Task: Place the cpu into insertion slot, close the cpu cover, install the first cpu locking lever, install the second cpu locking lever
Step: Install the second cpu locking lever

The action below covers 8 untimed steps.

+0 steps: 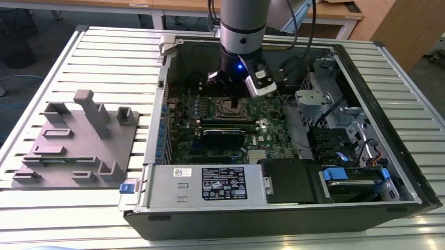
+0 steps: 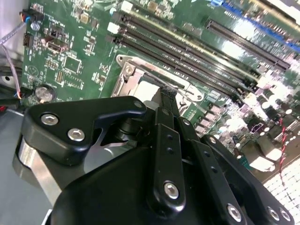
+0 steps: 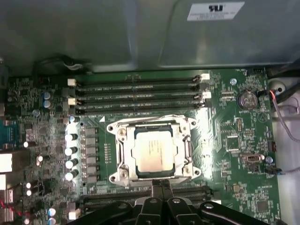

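The cpu (image 3: 153,154), a silver-grey square chip, lies flat in the insertion slot (image 3: 114,177) on the green motherboard. The cpu cover (image 3: 123,149), a silvery frame, lies down around the chip's edges. My gripper (image 3: 159,183) has its thin black fingers shut together, with nothing seen between them, at the socket's edge beside the chip. In the second wrist view the gripper (image 2: 168,92) ends just over the cover's metal (image 2: 133,75). In the exterior view the gripper (image 1: 232,99) reaches down inside the open computer case, right above the insertion slot (image 1: 232,108).
Long black memory slots (image 3: 140,93) flank the socket on two sides. A row of capacitors (image 3: 70,157) stands close to it. The case walls, a labelled power supply (image 1: 208,182) and drive cage (image 1: 347,125) hem the board in. A grey fixture (image 1: 76,140) sits on the slatted table.
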Each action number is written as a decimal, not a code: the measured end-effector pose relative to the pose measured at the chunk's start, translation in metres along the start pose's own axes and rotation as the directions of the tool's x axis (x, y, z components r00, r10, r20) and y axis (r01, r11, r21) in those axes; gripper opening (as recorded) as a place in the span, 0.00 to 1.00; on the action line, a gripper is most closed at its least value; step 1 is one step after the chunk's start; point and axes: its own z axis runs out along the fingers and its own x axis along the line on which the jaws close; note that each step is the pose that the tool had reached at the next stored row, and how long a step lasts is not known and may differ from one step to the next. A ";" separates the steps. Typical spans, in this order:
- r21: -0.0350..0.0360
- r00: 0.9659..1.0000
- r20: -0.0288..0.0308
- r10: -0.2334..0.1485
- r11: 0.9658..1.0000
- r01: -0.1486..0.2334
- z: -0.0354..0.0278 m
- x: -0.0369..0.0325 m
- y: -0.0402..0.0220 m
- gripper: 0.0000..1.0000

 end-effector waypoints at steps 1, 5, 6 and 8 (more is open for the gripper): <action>0.000 1.000 0.000 0.000 1.000 0.000 -0.0001 -0.0001 -0.0012 0.11; 0.000 1.000 0.000 0.000 1.000 0.000 -0.0003 -0.0004 -0.0050 0.11; 0.000 1.000 0.000 0.000 1.000 0.000 -0.0004 -0.0004 -0.0055 0.11; 0.000 1.000 0.000 0.000 1.000 0.000 -0.0003 -0.0004 -0.0064 0.11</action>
